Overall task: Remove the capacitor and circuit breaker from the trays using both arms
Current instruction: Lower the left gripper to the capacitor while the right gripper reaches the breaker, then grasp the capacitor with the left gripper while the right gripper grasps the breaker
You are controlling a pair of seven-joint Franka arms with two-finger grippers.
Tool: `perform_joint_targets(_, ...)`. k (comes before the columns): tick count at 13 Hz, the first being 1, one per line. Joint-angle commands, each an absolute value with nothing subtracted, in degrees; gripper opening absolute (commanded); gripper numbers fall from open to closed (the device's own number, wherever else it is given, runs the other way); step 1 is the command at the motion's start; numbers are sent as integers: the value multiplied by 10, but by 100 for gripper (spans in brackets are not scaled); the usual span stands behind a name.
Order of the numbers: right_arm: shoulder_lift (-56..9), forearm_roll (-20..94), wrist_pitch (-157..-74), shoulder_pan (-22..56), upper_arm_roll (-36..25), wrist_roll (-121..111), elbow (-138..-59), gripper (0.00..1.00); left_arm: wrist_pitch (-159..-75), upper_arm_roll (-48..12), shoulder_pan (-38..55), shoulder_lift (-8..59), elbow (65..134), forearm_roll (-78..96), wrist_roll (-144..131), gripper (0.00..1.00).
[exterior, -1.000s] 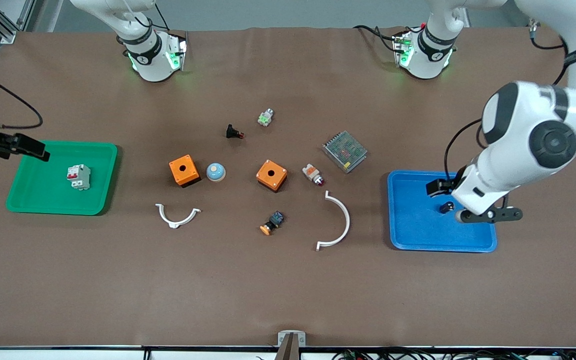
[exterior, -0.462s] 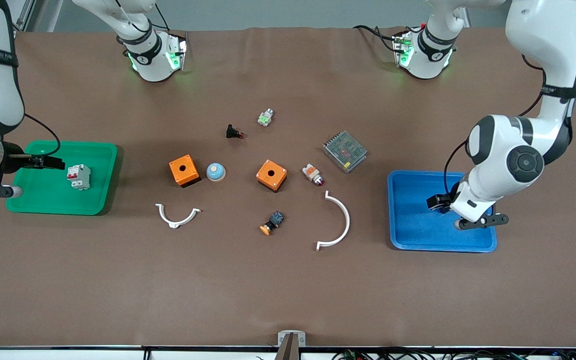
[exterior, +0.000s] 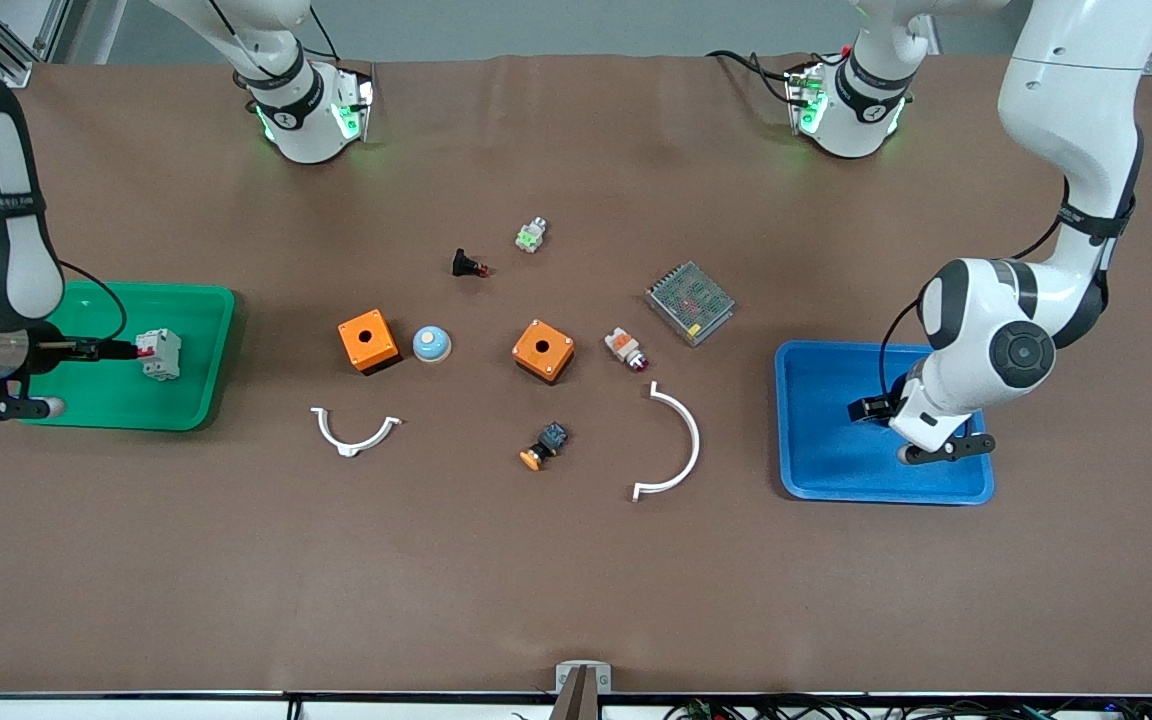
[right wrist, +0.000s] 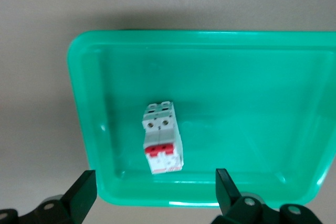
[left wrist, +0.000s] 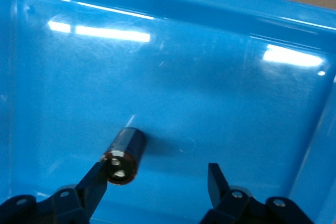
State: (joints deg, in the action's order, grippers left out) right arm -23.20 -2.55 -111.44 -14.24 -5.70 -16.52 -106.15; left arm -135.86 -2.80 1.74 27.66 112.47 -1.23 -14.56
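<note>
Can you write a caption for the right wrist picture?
Right gripper open over the green tray, where the white breaker lies.

The breaker (right wrist: 162, 138) (red levers up) lies in the green tray (right wrist: 262, 103), end effector (right wrist: 155, 187) spread.

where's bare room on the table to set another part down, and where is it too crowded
Bare brown table runs nearer the front camera than the two white curved brackets, and between the arm bases. The middle is crowded around the orange boxes. The green tray holds the breaker; the blue tray holds the capacitor.
</note>
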Motion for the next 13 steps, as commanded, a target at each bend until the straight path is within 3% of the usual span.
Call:
perform_joint_targets(1, -236, -36, -1115, -147, -47, -171, -1072, 100, -1361, -29, 7, 267, 1134, -23, -146, 86)
perform_joint_targets(8, -272, -58, -1187, -144, -47, -237, -1106, 100, -1372, -28, -5, 293, 1131, -25, -144, 77)
perform_joint_targets(13, -293, -66, -1186, -144, -47, -240, -1107, 100, -1372, -29, -4, 309, 1132, -25, -143, 48)
